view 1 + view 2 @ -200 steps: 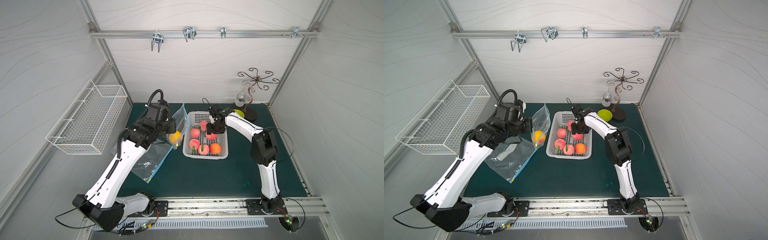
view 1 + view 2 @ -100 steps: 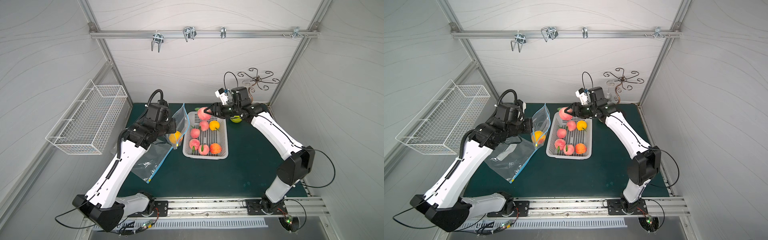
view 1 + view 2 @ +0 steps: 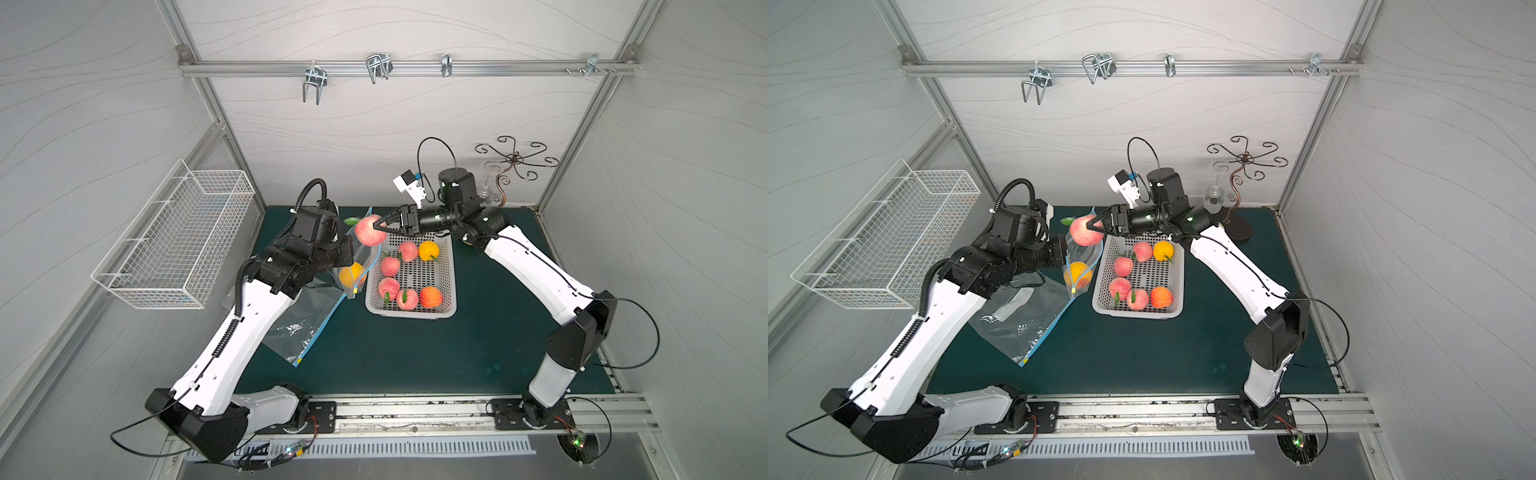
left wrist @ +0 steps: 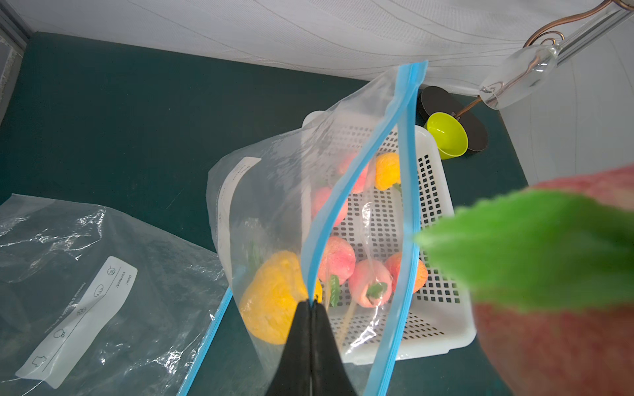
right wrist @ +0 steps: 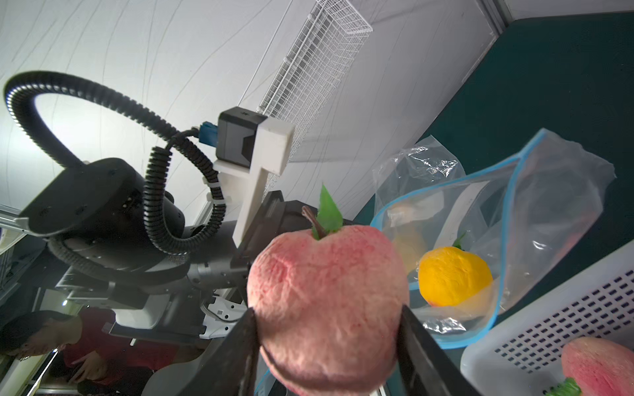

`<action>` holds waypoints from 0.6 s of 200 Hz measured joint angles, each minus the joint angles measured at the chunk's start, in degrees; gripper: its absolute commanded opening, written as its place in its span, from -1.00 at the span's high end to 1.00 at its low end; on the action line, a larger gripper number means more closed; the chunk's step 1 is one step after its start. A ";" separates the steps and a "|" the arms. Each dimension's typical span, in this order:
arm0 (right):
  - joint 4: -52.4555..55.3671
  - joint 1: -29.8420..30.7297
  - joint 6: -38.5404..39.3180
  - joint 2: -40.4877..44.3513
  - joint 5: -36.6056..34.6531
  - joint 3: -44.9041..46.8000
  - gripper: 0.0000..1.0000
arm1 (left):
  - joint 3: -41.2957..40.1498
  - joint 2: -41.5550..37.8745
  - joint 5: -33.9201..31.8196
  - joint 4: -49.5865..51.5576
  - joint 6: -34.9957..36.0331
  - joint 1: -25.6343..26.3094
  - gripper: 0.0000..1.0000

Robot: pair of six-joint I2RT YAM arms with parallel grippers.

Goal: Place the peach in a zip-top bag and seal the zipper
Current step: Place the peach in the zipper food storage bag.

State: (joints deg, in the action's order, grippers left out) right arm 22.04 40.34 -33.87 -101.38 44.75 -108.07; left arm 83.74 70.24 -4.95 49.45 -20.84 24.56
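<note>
Your right gripper (image 5: 326,310) pinches a pink-red peach (image 5: 326,271) with a green leaf between its two black fingers (image 5: 240,349). It holds the fruit in the air over the far left corner of the white perforated plastic basket (image 3: 452,270), as both top views show. The peach hangs just beside the gaping mouth of a clear zip-top plastic bag (image 4: 271,205), outside it. Your left gripper (image 4: 311,304) has its jaws pressed together on one lip of the bag's blue zipper strip (image 4: 329,212) and holds the bag up by that edge. The other lip bows away, so the mouth stands open. A round yellow-orange fruit (image 4: 274,298) sits low inside the held bag. Six more loose fruits (image 3: 390,266) lie in the basket, most of them pink and two orange. A second clear plastic bag (image 3: 299,328) lies flat on the dark green table mat (image 3: 415,353), partly under your left arm. A lime-green bowl (image 4: 446,135) stands near the back wall, touching the dark round base (image 4: 478,132) of a curled wire stand.
</note>
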 measured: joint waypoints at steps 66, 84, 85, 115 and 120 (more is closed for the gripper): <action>7.48 1.92 3.74 -5.14 -11.45 -1.29 -0.12 | 0.00 0.04 0.85 0.00 -0.35 0.00 1.00; 10.05 2.69 5.18 -7.08 -15.32 -3.56 -0.12 | 0.00 0.04 1.36 -0.04 -0.37 0.00 1.00; 10.25 2.82 5.42 -7.23 -15.69 -3.80 -0.12 | 0.00 0.04 1.38 -0.04 -0.37 0.00 1.00; 14.99 5.16 8.33 -10.54 -23.54 -8.83 -0.13 | 0.02 0.04 2.82 -0.07 -0.35 0.00 1.00; 15.78 5.62 8.83 -10.99 -24.92 -9.64 -0.13 | 0.02 0.04 3.06 -0.07 -0.35 0.00 1.00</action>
State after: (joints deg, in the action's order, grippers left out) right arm 37.82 45.95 -25.04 -112.38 19.84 -117.71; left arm 83.77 70.28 -1.89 49.39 -21.19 24.56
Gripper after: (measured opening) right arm 0.590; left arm 0.047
